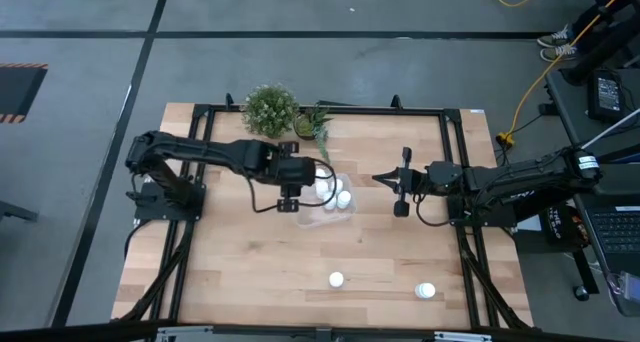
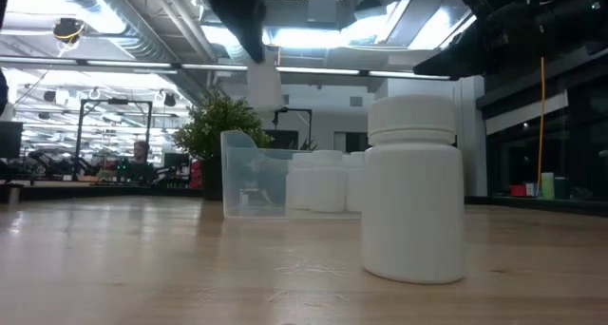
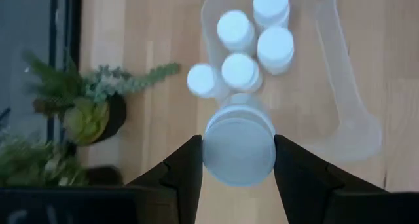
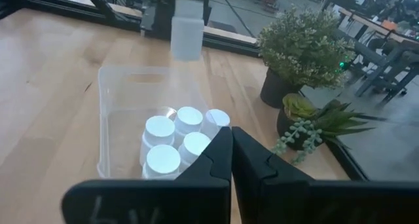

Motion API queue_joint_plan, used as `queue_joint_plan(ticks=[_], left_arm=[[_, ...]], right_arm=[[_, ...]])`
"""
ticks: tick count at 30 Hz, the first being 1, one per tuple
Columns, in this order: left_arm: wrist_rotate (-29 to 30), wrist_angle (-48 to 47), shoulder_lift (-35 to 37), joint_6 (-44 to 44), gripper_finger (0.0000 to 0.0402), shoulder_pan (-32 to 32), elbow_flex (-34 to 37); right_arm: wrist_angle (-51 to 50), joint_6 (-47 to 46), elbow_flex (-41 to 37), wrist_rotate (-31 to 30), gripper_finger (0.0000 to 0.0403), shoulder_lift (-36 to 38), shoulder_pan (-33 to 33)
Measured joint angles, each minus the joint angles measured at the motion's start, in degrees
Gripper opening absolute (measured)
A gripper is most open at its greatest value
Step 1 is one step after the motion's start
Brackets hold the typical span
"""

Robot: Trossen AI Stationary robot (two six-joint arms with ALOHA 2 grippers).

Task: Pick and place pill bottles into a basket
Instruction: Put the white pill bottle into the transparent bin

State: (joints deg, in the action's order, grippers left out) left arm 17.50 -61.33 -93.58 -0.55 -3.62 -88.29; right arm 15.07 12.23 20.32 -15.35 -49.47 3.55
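My left gripper [image 3: 239, 155] is shut on a white pill bottle [image 3: 239, 145] and hangs over the left end of the clear plastic basket [image 1: 322, 187]. The held bottle also shows in the right wrist view [image 4: 186, 31], above the basket [image 4: 121, 99]. Several white bottles [image 3: 252, 44] stand upright in the basket. Two more bottles [image 1: 337, 279] [image 1: 426, 291] stand on the table near the front edge; one fills the low view [image 2: 413, 187]. My right gripper [image 1: 380, 178] is shut and empty, to the right of the basket. My left gripper pinches the bottle between its two fingers [image 3: 186, 168], one on each side of its upper end [image 3: 213, 152]. The fingers point down from above. The bottle hangs upright below them, lifted clear above the basket.
A bushy potted plant [image 1: 270, 110] and a smaller succulent pot [image 1: 315, 124] stand at the table's far edge behind the basket. A black frame [image 1: 455, 142] runs around the wooden table top. Bare wood lies between the basket and the two front bottles.
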Motion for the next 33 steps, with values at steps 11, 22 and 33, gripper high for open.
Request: queue_joint_plan(ticks=[11, 22, 33], left_arm=[[-2.46, 0.87, -9.73, 5.03, 0.0154, 1.14, 0.07], [-4.76, 4.38, -12.90, 5.78, 0.0154, 1.91, 0.04], [-6.66, 6.32, -12.90, 6.31, 0.0154, 3.93, 2.65]], right_arm=[[-1.25, -0.38, 0.00, -0.02, 0.0005, -0.02, 0.00], [-4.47, -2.59, 0.00, -0.02, 0.0005, -0.02, 0.00], [-6.14, -4.43, 0.00, -0.02, 0.0005, -0.04, 0.00]])
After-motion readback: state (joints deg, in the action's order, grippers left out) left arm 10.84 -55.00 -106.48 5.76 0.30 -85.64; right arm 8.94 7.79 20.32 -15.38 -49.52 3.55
